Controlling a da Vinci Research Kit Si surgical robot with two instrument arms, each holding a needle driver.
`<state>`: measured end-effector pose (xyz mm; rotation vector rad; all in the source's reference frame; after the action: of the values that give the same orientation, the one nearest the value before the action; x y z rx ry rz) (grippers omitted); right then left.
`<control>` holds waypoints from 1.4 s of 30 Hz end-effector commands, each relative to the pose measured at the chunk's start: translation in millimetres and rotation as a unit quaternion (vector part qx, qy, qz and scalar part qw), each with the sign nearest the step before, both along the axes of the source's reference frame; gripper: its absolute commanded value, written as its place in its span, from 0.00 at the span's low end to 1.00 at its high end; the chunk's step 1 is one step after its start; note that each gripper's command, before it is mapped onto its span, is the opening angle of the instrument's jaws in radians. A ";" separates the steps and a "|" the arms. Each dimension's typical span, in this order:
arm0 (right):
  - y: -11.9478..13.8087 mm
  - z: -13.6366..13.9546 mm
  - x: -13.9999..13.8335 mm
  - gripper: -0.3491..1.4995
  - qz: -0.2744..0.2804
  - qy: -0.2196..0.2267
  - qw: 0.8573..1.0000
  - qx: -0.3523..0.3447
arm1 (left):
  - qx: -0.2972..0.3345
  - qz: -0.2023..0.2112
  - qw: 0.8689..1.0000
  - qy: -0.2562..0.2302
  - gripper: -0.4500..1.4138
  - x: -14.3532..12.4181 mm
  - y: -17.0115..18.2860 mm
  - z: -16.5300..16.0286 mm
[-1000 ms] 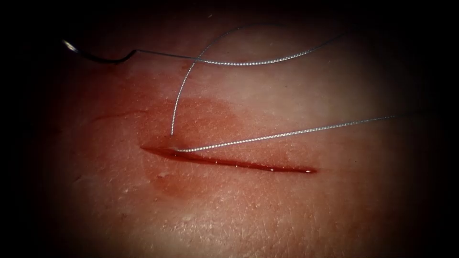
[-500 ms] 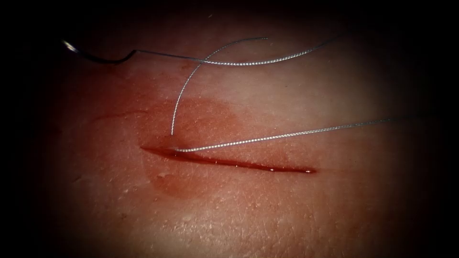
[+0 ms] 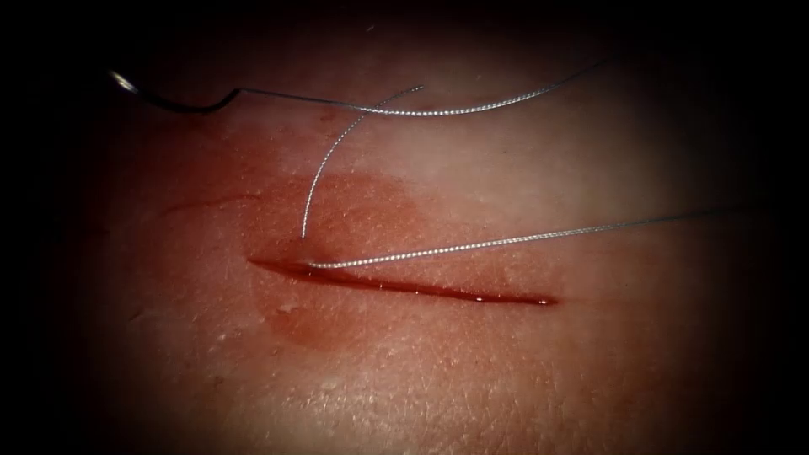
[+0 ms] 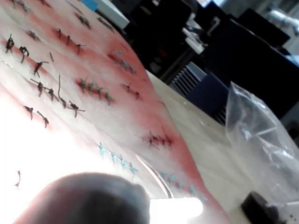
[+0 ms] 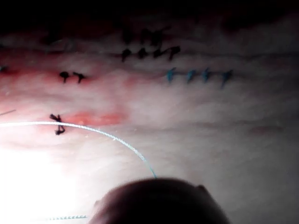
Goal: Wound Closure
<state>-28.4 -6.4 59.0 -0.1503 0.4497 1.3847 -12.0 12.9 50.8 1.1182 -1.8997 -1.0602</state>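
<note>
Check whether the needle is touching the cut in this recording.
Apart. The endoscope view shows the needle lying far up and left on the tissue, with bare surface between it and the cut.

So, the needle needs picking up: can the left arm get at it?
Probably yes. The needle lies on the tissue, up and left of the cut, not in it, nothing over it; only thread trails from its right end. What either tool holds I cannot tell.
</note>
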 end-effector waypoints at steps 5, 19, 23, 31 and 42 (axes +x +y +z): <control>1.3 -0.5 -1.7 0.00 0.012 -0.003 1.000 -0.005 | -0.004 -0.002 1.000 -0.002 0.00 -0.3 1.1 -0.8; 1.1 -0.1 -4.5 0.00 0.013 -0.006 1.000 -0.009 | -0.004 -0.002 1.000 -0.002 0.00 -0.3 1.2 -0.8; 1.2 -0.2 -5.6 0.00 0.029 -0.015 0.999 -0.010 | -0.004 -0.002 1.000 -0.002 0.00 -0.3 1.2 -0.8; 1.2 -0.2 -6.7 0.00 0.041 -0.020 0.999 -0.009 | -0.004 -0.002 1.000 -0.002 0.00 -0.3 1.2 -0.8; 1.0 0.0 -8.7 0.00 0.042 -0.020 0.999 -0.010 | -0.004 -0.002 1.000 -0.002 0.00 -0.3 1.2 -0.8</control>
<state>-37.5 -6.7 59.4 -0.2089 0.4194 1.4557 -12.0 13.0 50.9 1.1176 -1.9001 -1.0599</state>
